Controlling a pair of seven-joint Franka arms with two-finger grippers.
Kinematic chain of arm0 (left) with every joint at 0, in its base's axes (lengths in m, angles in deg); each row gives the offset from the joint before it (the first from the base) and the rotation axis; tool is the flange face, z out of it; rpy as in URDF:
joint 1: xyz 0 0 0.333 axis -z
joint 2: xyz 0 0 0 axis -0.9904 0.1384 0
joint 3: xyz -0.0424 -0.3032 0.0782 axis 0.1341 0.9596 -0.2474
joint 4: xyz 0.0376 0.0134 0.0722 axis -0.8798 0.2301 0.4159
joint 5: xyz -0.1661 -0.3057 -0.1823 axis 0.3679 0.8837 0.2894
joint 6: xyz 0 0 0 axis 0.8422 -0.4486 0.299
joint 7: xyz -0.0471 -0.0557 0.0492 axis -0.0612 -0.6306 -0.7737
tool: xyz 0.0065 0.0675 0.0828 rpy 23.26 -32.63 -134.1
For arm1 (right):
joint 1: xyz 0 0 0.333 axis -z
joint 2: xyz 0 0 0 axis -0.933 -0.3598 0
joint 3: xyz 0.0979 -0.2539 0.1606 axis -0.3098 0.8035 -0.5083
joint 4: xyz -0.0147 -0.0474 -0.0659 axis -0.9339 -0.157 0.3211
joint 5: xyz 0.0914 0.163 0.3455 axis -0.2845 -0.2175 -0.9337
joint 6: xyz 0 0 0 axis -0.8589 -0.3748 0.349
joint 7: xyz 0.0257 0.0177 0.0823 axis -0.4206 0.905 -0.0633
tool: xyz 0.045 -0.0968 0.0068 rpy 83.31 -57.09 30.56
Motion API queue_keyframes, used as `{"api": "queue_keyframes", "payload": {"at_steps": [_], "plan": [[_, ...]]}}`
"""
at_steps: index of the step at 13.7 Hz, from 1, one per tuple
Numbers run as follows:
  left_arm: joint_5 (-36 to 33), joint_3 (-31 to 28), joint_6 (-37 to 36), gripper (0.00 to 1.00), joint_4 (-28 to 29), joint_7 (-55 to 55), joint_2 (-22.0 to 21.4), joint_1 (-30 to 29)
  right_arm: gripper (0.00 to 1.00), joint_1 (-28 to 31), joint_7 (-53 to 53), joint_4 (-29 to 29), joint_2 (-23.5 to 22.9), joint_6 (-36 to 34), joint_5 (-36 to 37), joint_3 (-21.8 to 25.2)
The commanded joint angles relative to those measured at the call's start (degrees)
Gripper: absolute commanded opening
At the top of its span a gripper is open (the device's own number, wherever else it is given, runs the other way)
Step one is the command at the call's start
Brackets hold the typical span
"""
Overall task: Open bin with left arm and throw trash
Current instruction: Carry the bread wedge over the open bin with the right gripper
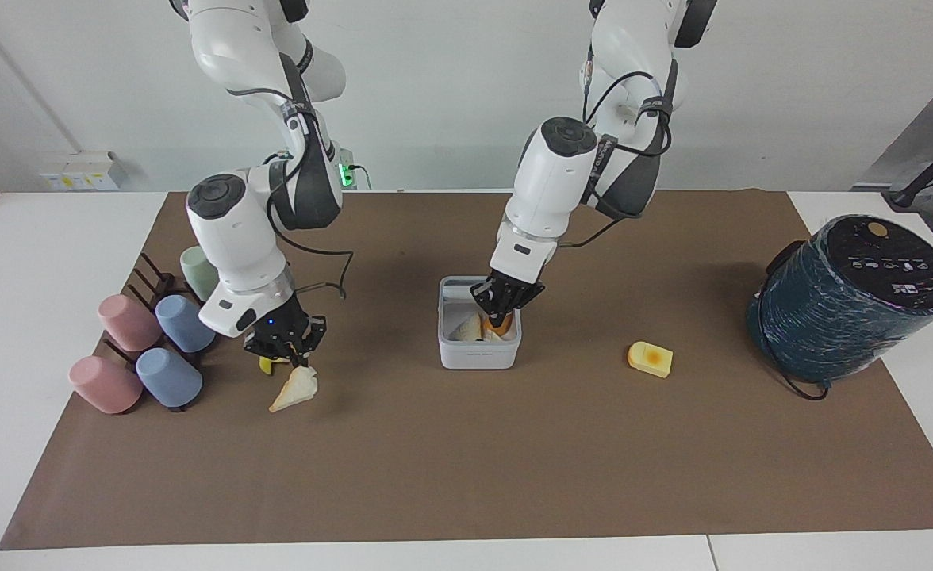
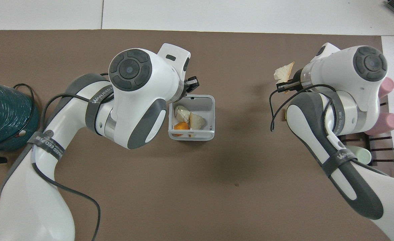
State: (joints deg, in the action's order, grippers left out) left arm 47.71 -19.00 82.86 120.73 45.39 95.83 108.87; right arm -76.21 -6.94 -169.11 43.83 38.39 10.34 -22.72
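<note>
Now, along the facing view from the right arm's end of the table: pastel cups (image 1: 137, 345) lie on a dark rack (image 1: 151, 277) at the edge of the brown mat (image 1: 466, 476). Beside them the right gripper (image 1: 288, 349) hangs over the mat with its fingers pinched together on a corner of the pale bread triangle (image 1: 295, 389), which dangles clear of the surface. A curled yellow scrap (image 1: 266, 365) lies on the mat just under that gripper, next to the rack.

At mid-table stands the bin (image 1: 479, 355), open at the top; pale and orange pieces (image 2: 187, 120) show inside it. The left gripper (image 1: 503, 305) is over the bin's opening, fingertips pressed together and pinching nothing.

Toward the left arm's end, the yellow block (image 1: 650, 358) with an orange spot rests on the mat, well apart from the bin. Past it, at the mat's edge, stands a big dark teal cylinder (image 1: 847, 301).
</note>
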Motion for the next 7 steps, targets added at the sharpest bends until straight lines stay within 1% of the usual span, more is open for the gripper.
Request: {"api": "queue_keyframes", "payload": {"at_steps": [1,3,6,7], "plan": [[0.47,-0.36,-7.82,0.0,-1.22,-0.37,-2.3,-1.94,0.0,0.27,-5.73,2.95,2.17,-6.48,-0.79,-3.03],[0.12,-0.53,-12.49,0.0,-1.4,-1.34,-2.66,-3.61,0.0,0.27,-10.22,4.29,3.14,-9.05,-1.58,-5.75],[-0.15,-0.18,-14.26,0.0,-2.36,-4.67,-3.71,-8.35,0.0,0.18,-13.66,4.29,3.85,-8.45,-8.42,-9.09],[-0.24,-0.18,-14.35,0.08,-2.36,-6.34,-3.72,-9.85,0.0,0.09,-15.06,4.29,3.76,-7.66,-8.7,-10.58]]}}
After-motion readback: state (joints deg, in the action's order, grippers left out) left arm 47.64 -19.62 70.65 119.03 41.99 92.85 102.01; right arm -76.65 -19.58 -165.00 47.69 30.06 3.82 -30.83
